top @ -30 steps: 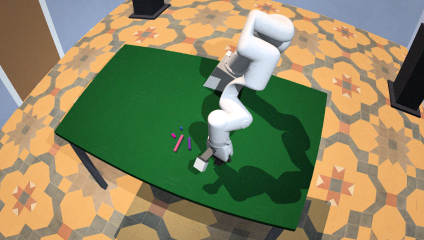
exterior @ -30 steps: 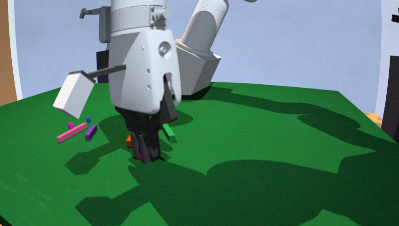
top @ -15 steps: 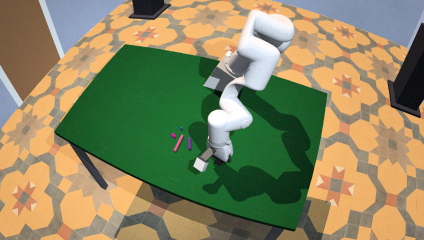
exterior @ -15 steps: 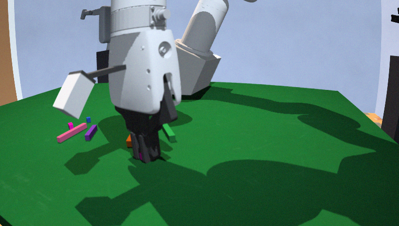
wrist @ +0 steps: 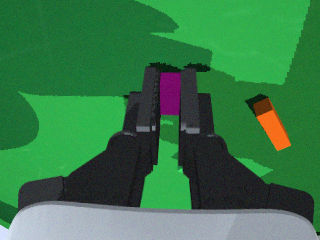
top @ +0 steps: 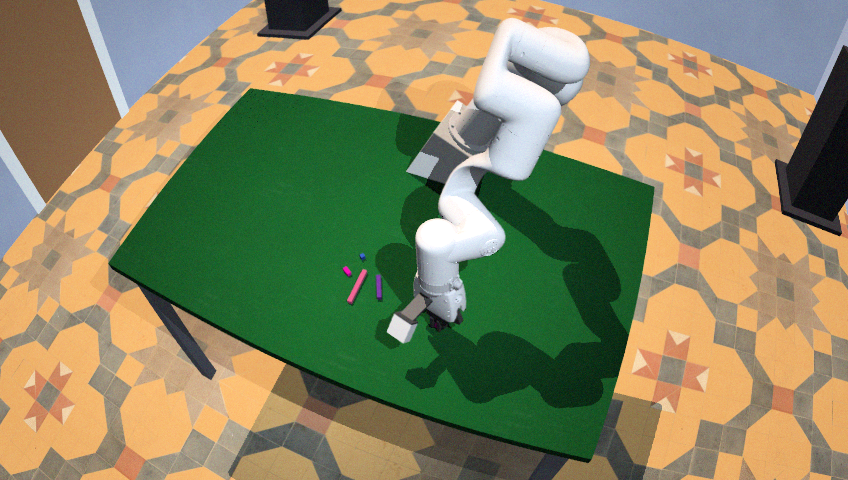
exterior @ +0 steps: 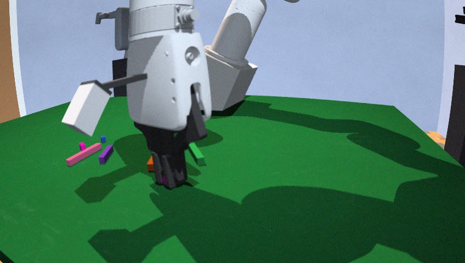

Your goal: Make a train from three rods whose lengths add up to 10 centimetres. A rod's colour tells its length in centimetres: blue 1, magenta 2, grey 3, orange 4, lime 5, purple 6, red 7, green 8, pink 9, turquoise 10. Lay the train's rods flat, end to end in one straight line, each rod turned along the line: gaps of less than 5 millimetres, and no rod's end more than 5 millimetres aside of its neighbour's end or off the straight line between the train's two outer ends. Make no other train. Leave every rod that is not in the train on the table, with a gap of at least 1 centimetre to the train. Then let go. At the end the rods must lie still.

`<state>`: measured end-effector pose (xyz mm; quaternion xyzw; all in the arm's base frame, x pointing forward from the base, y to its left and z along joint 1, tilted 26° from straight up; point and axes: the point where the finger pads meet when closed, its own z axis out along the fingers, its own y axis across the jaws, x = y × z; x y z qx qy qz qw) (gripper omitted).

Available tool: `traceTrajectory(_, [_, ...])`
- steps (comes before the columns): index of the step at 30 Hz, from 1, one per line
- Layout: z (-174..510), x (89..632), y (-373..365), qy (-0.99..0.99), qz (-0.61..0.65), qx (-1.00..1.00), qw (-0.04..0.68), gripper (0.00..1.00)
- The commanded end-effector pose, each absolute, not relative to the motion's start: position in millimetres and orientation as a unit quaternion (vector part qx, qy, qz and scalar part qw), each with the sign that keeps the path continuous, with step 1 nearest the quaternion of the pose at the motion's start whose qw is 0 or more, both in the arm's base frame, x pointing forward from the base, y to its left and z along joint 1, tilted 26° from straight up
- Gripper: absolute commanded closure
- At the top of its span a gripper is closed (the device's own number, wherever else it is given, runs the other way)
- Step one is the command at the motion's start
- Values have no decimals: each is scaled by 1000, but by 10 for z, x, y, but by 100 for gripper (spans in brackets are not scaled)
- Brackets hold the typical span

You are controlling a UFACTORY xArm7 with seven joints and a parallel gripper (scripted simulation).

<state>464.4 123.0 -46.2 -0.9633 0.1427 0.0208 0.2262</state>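
Observation:
My gripper (wrist: 170, 88) is down at the table top and shut on a magenta rod (wrist: 170, 92); in the exterior view the rod (exterior: 164, 179) only peeks out beside the fingers (exterior: 169, 176). An orange rod (wrist: 271, 123) lies flat just to the right of the fingers in the wrist view, apart from them; it also shows in the exterior view (exterior: 150, 163). A green rod (exterior: 196, 153) lies behind the gripper. To the left in the exterior view lie a pink rod (top: 357, 286), a purple rod (top: 378, 286), a second magenta rod (top: 347, 271) and a small blue rod (top: 362, 256).
A white box on a stalk (top: 402, 327) sticks out from my wrist on the left in the exterior view. The table's front edge (top: 333, 380) runs a little below the gripper. The arm's base (top: 452, 142) stands at the table's far edge.

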Motion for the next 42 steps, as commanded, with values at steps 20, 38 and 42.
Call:
traceTrajectory(20, [429, 4637, 786, 143, 18, -963, 226, 96])
traceTrajectory(38, [319, 4517, 554, 76, 2, -971, 225, 96])
traceTrajectory(42, [259, 4443, 429, 38, -7, -974, 225, 96])
